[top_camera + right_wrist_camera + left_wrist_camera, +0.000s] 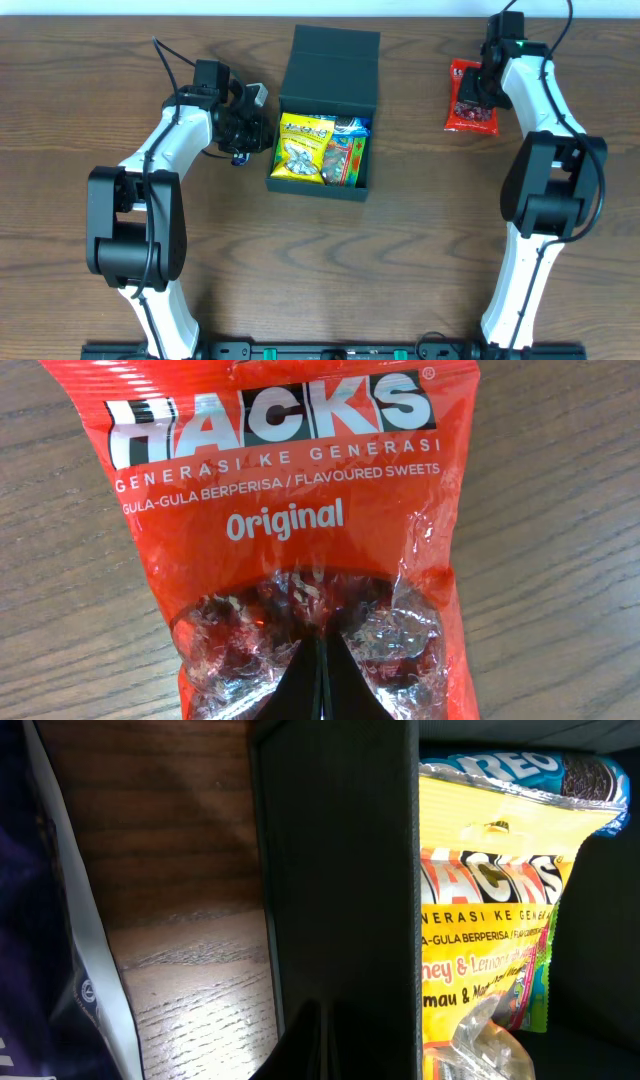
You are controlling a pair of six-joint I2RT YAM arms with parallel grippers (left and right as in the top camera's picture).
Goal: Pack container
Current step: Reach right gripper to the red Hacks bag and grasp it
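The dark teal container (328, 70) stands at the table's middle with its flap lid open at the back. Inside lie a yellow Hacks packet (303, 147), a blue Oreo packet (350, 126) and a green packet (348, 160). My left gripper (247, 127) is shut and empty, right beside the container's left wall (340, 890); the yellow packet (480, 920) shows past that wall. My right gripper (482, 85) is down on a red Hacks packet (470, 105) lying on the table at the far right. Its fingers (320, 650) are pinched together on the packet's clear window (250, 540).
A purple and white packet edge (55, 920) shows at the left border of the left wrist view; I cannot tell what it is. Bare wooden table (420, 250) lies in front of the container and between it and the red packet.
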